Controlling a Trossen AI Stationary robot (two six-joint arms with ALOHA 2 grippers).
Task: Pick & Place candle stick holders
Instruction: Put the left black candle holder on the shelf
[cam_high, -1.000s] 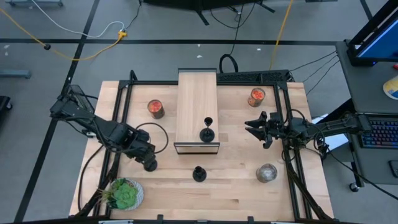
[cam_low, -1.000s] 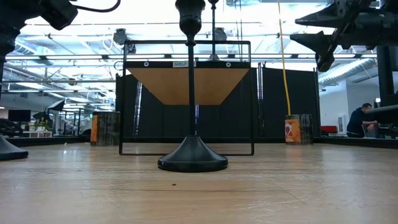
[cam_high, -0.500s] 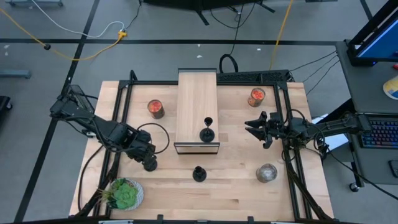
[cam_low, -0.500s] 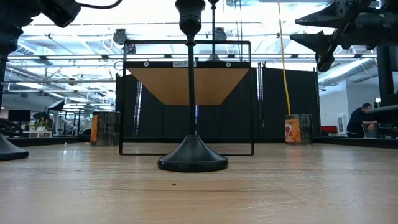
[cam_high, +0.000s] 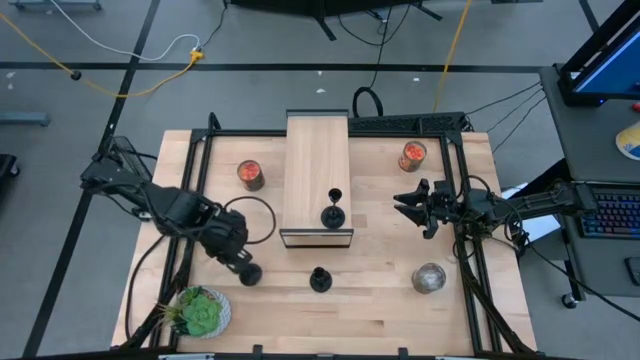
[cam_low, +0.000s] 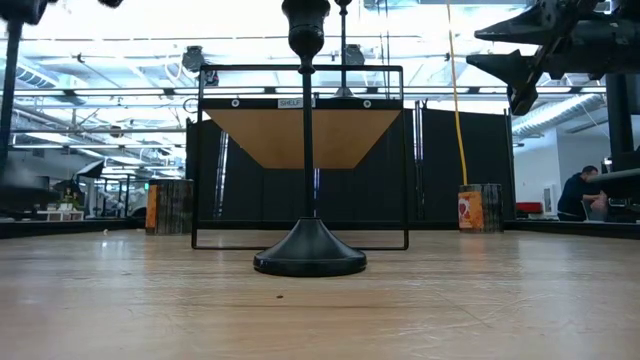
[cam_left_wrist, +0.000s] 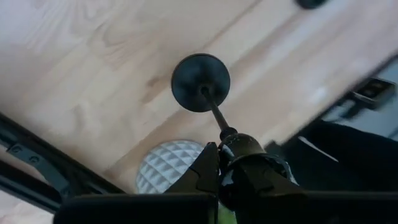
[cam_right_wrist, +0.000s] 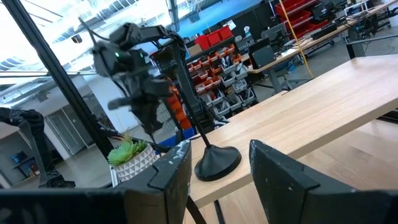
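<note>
Three black candle stick holders are showing: the left gripper (cam_high: 240, 262) is clamping one (cam_high: 250, 273), one (cam_high: 320, 280) standing on the table (cam_high: 380, 300), one (cam_high: 333, 214) on the shelf (cam_high: 316, 150). The right gripper (cam_high: 408, 205) is hanging spread, empty.

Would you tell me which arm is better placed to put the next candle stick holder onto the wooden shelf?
Left. The left gripper is shut on a candle stick holder, lifted off the table beside the wooden shelf. The right gripper hangs open and empty on the shelf's other side.
</note>
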